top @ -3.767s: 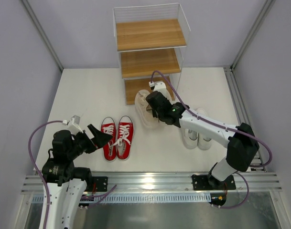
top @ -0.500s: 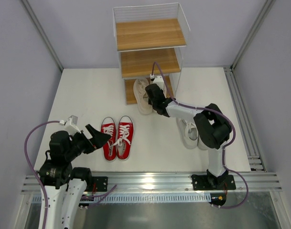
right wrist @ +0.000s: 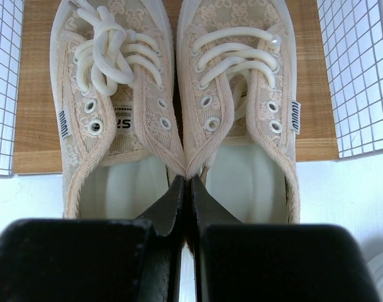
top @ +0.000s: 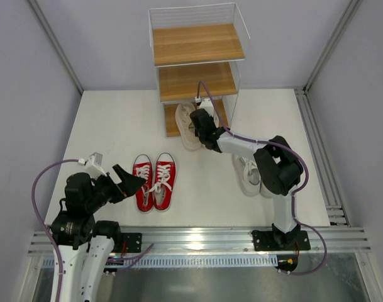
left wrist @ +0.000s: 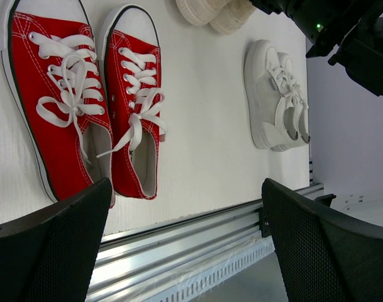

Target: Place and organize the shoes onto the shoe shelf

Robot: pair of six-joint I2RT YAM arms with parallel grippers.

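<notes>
The beige shoes [right wrist: 116, 94] lie side by side with their toes on the lowest board of the shoe shelf [top: 197, 47] and their heels out on the floor. My right gripper [right wrist: 190, 182] is shut on the two inner walls of the beige shoes [top: 186, 123], pinched together. The red shoes [top: 155, 181] sit on the floor near the left arm. Just left of them, my left gripper [top: 131, 182] hangs open and holds nothing. The left wrist view shows the red shoes [left wrist: 84, 94] ahead of the left gripper [left wrist: 186, 189]. The white shoes [top: 251, 173] stand to the right.
The shelf's white wire sides [right wrist: 358, 75] flank the beige pair on both sides. The two upper boards [top: 197, 82] hold nothing. A metal rail [top: 197, 239] runs along the near edge. Grey walls close in the floor on the left and right.
The right gripper has carried the beige pair from the floor in front of the shelf onto its lowest board, a little further in over the last half second. The left arm has stayed still.
</notes>
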